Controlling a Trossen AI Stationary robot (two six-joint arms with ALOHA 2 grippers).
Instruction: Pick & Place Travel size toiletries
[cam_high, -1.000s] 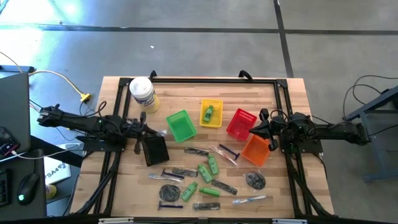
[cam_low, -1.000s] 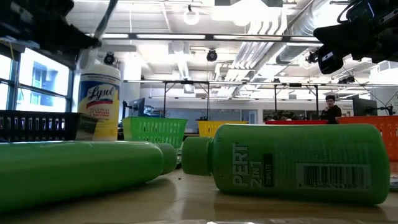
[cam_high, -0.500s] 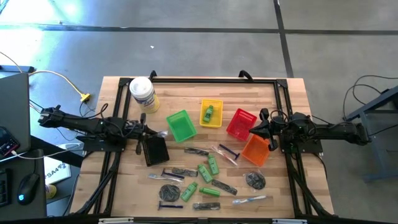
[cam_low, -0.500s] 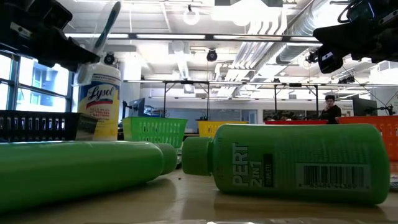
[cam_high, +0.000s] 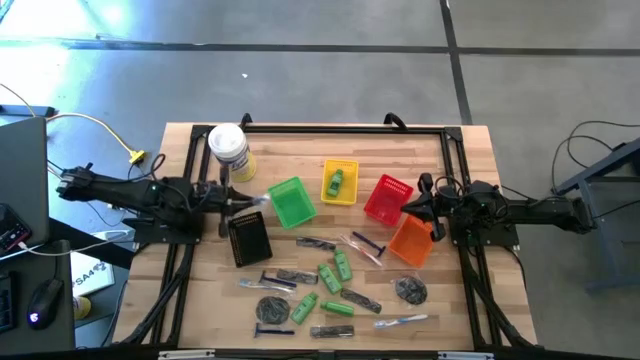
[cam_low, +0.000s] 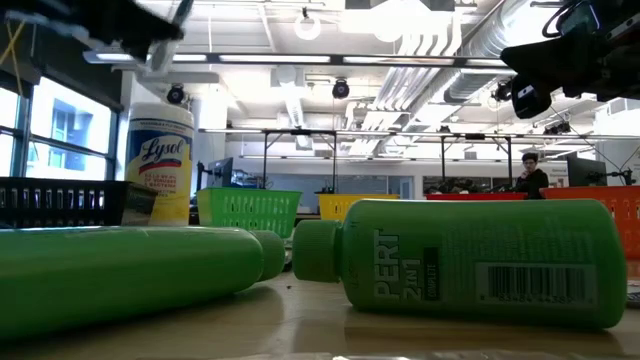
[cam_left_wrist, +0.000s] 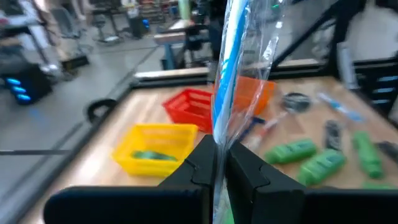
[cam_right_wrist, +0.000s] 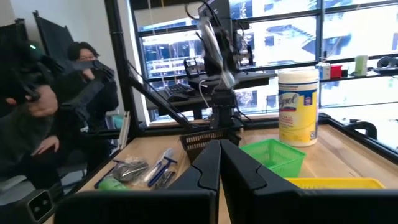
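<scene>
1. Toiletries (cam_high: 330, 285) lie scattered over the near half of the wooden table (cam_high: 455, 165): green bottles (cam_high: 342, 265), dark wrapped sticks, round grey discs (cam_high: 409, 290) and razors (cam_high: 366, 243).
2. One clear-wrapped blue-handled piece (cam_left_wrist: 233, 68) is off the table, pinched between the closed fingers of the left gripper (cam_high: 247, 199); in the left wrist view it stands up from the fingertips.
3. That gripper is on the table's left side, just left of the green basket (cam_high: 291, 202), with the black basket (cam_high: 248, 240) just nearer than it and the white-lidded Lysol jar (cam_high: 229, 150) farther back.
4. In the low view, the left gripper (cam_low: 150, 30) shows at the upper left, above the jar, with the wrapped piece slanting up from it.
5. A single green bottle (cam_high: 336, 181) lies inside the yellow basket (cam_high: 340, 165), which stands to the right of the green basket.
6. Farther right stand the red basket (cam_high: 387, 198) and, nearer, the orange basket (cam_high: 411, 242), touching at a corner.
7. The right gripper (cam_high: 415, 207) waits at the right side of the table, beside the red and orange baskets, its fingers closed together and holding nothing.
8. Two green bottles (cam_low: 480, 260) fill the low view's foreground, lying on their sides.
9. A person (cam_right_wrist: 68, 93) in dark clothes sits beyond the table in the right wrist view.
</scene>
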